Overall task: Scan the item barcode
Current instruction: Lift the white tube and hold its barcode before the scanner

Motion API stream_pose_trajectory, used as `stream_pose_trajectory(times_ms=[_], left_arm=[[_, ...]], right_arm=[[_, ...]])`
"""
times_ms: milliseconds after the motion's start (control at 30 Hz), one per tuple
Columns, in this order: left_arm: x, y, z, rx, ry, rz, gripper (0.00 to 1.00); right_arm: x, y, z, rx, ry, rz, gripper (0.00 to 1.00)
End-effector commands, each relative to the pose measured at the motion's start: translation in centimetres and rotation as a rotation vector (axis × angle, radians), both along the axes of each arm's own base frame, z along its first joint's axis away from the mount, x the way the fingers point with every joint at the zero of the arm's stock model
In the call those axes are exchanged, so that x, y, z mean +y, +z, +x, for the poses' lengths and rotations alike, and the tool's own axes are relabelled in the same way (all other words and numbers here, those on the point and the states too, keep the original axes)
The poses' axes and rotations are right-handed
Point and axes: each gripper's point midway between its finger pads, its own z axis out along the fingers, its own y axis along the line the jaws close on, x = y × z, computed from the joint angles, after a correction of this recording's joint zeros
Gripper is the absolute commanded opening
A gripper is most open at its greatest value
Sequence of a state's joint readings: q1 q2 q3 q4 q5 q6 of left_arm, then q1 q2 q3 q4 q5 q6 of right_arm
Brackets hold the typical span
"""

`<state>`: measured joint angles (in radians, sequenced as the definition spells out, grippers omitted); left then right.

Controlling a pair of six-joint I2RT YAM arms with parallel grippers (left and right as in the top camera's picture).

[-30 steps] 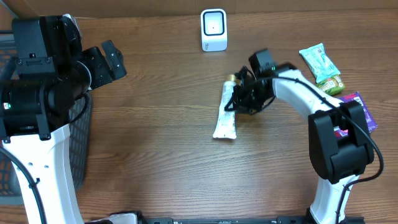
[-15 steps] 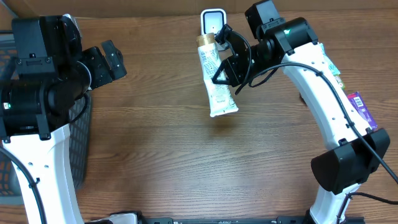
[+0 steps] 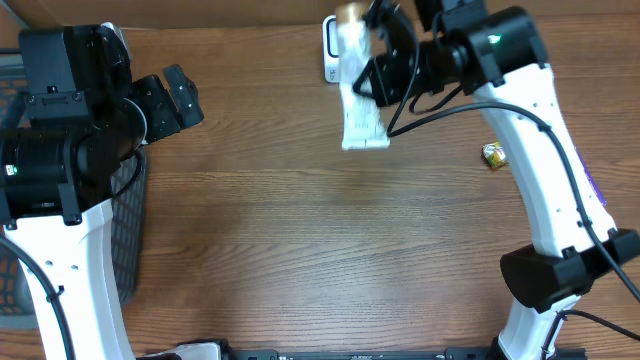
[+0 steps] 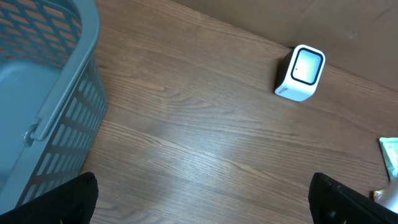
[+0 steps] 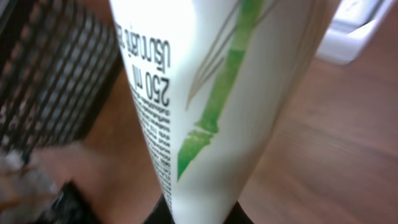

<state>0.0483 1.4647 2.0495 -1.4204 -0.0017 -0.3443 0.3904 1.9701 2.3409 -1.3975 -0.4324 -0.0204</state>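
The item is a white tube printed with a green bamboo stalk and black text. It hangs in the air in front of the white barcode scanner at the table's far edge, hiding part of it. My right gripper is shut on the tube above its lower end. The right wrist view is filled by the tube, pinched at the view's bottom by that gripper, with the scanner behind it. My left gripper stays open and holds nothing at the far left. From the left wrist, this gripper faces the scanner.
A grey mesh basket stands at the table's left edge, and its rim shows in the left wrist view. A small yellow-green packet lies on the right. A teal packet's corner shows at the far right.
My right arm has lifted the tube off the table and carried it up and back to the scanner. The left arm has not moved.
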Motion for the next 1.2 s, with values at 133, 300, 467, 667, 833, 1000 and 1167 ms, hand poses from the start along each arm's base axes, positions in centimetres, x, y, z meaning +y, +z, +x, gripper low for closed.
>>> stream_pose_trajectory(times_ms=[133,300,467,667,833,1000,1167], left_arm=[[0.3,0.4,0.1,-0.012,0.004,0.012,1.0],[0.3,0.4,0.1,-0.011,0.004,0.012,1.0],[0.3,0.4,0.1,-0.011,0.004,0.012,0.99],[0.3,0.4,0.1,-0.011,0.004,0.012,1.0],[0.3,0.4,0.1,-0.012,0.004,0.012,1.0],[0.3,0.4,0.1,-0.012,0.004,0.012,1.0],[0.3,0.4,0.1,-0.012,0.004,0.012,1.0]], right_arm=[[-7.3,4.3,6.7,-0.335,-0.452,-0.268,0.04],[-9.4,3.1,10.8,-0.487,-0.631,-0.517,0.04],[-8.5,-0.6,13.9,-0.546,-0.584,-0.712,0.04],[-7.1,-4.8,16.7,-0.629,-0.309,-1.078,0.04],[-5.1,-7.1,19.4,-0.713,-0.144,-1.203,0.04],[-4.5,-9.0,21.9,-0.775,-0.045,-1.294,0.04],[-4.3,-11.5,23.6,-0.792,-0.02,-1.298,0.04]])
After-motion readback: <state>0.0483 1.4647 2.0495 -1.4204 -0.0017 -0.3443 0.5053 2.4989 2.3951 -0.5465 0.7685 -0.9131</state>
